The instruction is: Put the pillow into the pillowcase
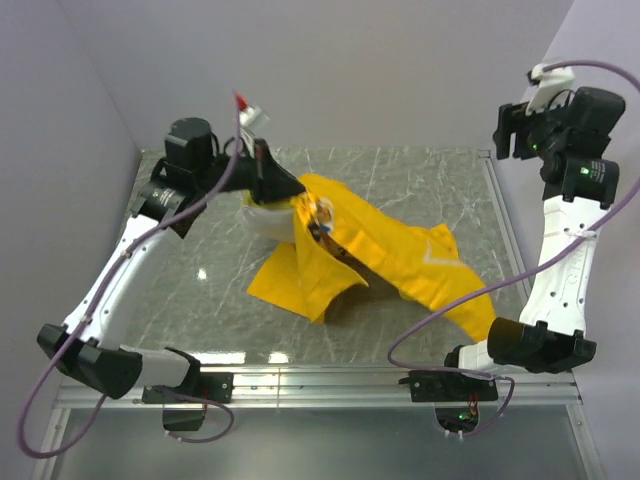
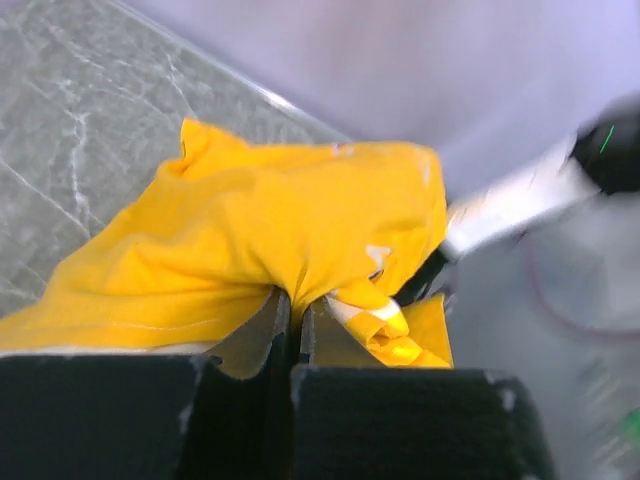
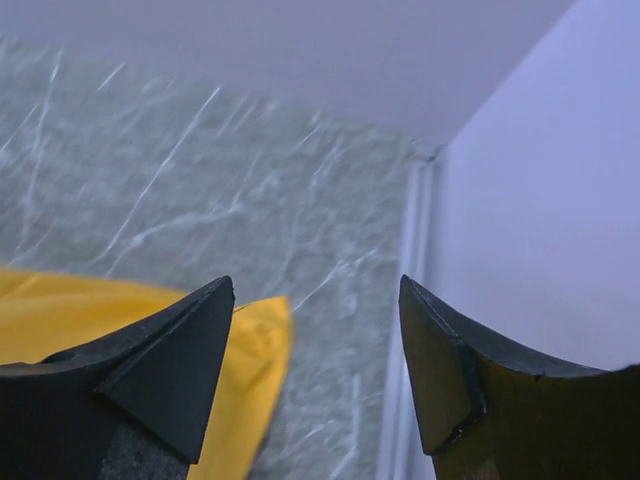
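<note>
pillowcase [image 1: 380, 255] is lying crumpled across the middle of the top view, and we are seeing the pillow [image 1: 262, 222] showing white at its upper left end. in the left wrist view, our left gripper [image 2: 293, 315] is pinching the yellow fabric at lower centre. in the right wrist view, our right gripper [image 3: 315, 300] is hanging with jaws apart, gripping nothing, with the pillowcase at lower left.

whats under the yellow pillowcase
A white patch of the pillow shows from under the pillowcase by the left pincer; the rest is covered by fabric.
</note>
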Controlling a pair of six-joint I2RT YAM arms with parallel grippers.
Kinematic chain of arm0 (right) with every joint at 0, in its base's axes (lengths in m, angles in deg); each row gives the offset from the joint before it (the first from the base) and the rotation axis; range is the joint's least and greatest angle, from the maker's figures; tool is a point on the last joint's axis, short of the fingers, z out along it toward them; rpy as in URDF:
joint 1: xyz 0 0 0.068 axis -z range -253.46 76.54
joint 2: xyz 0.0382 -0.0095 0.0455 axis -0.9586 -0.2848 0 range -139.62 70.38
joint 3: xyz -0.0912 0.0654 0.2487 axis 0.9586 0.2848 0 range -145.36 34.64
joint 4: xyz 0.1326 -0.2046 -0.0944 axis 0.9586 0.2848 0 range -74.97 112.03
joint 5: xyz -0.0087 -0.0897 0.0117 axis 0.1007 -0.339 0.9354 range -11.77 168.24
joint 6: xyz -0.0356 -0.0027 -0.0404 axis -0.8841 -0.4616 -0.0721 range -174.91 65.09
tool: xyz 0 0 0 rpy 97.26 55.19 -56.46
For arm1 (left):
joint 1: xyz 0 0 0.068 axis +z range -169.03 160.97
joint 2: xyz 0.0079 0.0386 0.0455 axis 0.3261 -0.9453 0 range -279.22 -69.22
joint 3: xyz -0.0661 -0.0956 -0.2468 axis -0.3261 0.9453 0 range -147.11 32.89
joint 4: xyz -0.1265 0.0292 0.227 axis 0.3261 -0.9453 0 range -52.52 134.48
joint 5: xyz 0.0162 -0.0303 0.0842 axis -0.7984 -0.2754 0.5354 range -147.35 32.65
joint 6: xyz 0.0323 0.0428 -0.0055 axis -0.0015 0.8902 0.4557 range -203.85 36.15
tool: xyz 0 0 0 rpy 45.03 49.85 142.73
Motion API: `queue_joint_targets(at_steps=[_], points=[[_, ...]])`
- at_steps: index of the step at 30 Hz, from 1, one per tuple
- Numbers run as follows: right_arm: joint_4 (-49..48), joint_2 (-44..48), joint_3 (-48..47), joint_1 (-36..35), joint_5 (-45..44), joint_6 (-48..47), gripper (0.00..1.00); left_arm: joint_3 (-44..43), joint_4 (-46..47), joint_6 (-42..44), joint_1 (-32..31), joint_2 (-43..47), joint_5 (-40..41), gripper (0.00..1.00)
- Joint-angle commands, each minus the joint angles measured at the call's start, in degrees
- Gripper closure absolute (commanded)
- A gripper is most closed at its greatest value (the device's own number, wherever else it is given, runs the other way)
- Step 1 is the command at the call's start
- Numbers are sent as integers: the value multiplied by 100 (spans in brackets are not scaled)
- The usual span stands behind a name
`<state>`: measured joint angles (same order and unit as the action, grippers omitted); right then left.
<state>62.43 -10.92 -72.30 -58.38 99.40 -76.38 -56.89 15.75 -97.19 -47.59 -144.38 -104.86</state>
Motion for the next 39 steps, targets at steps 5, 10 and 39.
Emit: queue_joint_targets(at_steps=[5, 10, 39], points=[[-310, -439, -741, 31, -96, 275, 25, 839, 3067, -4267, 2212, -1026, -1165, 100], [-336, -580, -66, -232, 221, 372, 25, -20, 1952, -2528, 3038, -2958, -830, 100], [-626, -1063, 3012, -4978, -648, 627, 5, 4930, 2132, -2171, 4271, -522, -1525, 1]])
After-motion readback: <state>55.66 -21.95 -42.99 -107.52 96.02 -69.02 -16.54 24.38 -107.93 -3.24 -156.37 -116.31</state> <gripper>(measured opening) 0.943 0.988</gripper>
